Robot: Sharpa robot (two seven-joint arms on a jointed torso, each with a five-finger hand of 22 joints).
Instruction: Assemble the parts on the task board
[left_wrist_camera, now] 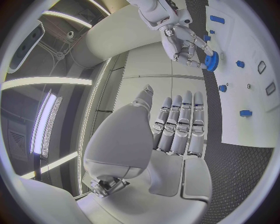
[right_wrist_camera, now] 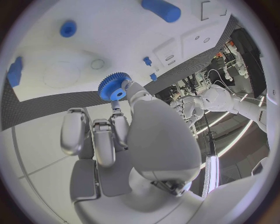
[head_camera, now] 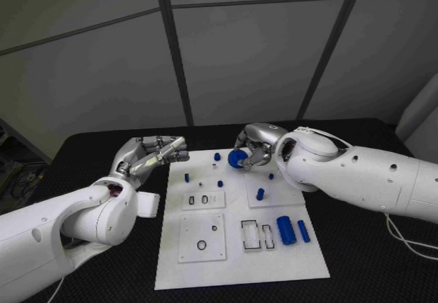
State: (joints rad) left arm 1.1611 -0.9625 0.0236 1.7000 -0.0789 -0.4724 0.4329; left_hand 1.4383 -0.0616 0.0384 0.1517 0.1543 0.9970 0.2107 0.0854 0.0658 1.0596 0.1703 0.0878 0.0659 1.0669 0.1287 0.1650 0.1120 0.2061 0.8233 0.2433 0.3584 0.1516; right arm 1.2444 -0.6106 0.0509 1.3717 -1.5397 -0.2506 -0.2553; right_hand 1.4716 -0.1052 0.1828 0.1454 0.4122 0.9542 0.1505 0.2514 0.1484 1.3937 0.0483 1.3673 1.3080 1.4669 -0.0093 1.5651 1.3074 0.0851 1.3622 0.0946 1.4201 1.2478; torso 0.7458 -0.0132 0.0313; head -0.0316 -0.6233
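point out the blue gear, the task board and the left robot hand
blue gear (right_wrist_camera: 114,87), right wrist view, on its toothed face beside the hub hole
task board (head_camera: 284,261), head view, on a bare near corner
left robot hand (head_camera: 150,154), head view, on the back of the hand

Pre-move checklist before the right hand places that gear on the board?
1. Grip: right hand pinches the blue gear at its fingertips: ok.
2. Gear bore faces the wrist camera unobstructed: ok.
3. Gear over the task board, near its far end: ok.
4. Target peg lined up under the gear: cannot tell.
5. Left hand holds nothing and sits off the board's far left corner, clear of the gear: ok.
6. Loose blue cylinders lie at the board's near right, away from the gear: ok.
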